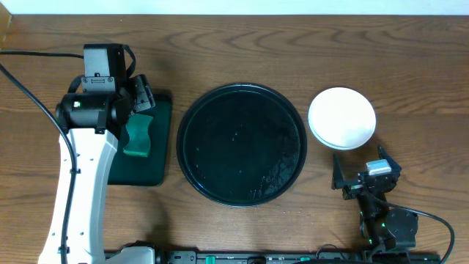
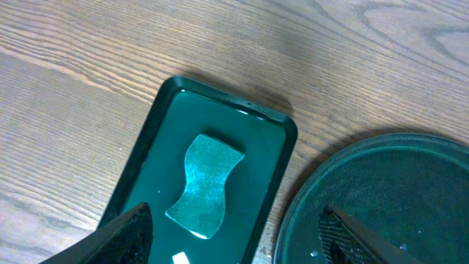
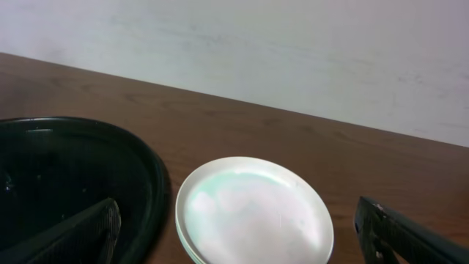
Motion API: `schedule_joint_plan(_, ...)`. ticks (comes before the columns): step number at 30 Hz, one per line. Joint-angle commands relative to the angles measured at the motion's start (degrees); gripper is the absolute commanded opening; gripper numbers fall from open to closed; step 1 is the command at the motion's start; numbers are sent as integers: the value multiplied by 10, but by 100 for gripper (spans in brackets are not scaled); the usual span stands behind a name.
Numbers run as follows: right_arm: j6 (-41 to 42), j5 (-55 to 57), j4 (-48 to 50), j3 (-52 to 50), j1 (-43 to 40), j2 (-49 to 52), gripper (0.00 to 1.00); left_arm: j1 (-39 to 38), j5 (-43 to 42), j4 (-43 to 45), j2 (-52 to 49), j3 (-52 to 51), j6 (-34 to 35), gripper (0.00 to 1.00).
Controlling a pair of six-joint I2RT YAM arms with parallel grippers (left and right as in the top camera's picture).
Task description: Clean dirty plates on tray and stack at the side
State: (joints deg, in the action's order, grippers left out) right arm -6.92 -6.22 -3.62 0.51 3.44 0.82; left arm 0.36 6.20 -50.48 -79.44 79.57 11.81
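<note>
Plates (image 1: 341,117) sit stacked just ahead of right end effector (image 1: 359,164).

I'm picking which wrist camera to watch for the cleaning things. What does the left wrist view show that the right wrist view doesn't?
Only the left wrist view: a small dark green tray with a teal sponge lying in it.
Only the right wrist view: the white plates, stacked beside the big tray, and a pale wall behind the table.
Both: part of the round black tray, with no plate on the part seen, and the wooden table.
</note>
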Motion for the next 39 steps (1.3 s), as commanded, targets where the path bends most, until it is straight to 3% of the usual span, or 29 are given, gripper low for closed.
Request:
schedule_joint_plan(1, 7, 0, -1, -2, -3, -4, 99, 2, 7, 4, 35, 2, 3, 73)
schedule_joint_plan(8, 7, 0, -1, -2, -3, -4, 99, 13, 7, 118, 196, -93, -2, 73)
schedule_joint_plan(14, 7, 0, -1, -2, -3, -4, 99, 36, -50, 268, 366, -279, -74, 73)
schedule_joint_plan(21, 7, 0, -1, -2, -3, -4, 99, 35, -56, 381, 532, -482, -79, 73)
schedule_joint_plan(28, 7, 0, -1, -2, -3, -4, 99, 35, -56, 452, 674, -621, -112, 73)
schedule_joint_plan(39, 7, 0, -1, -2, -3, -4, 99, 35, -55, 525, 787, -752, -138, 73)
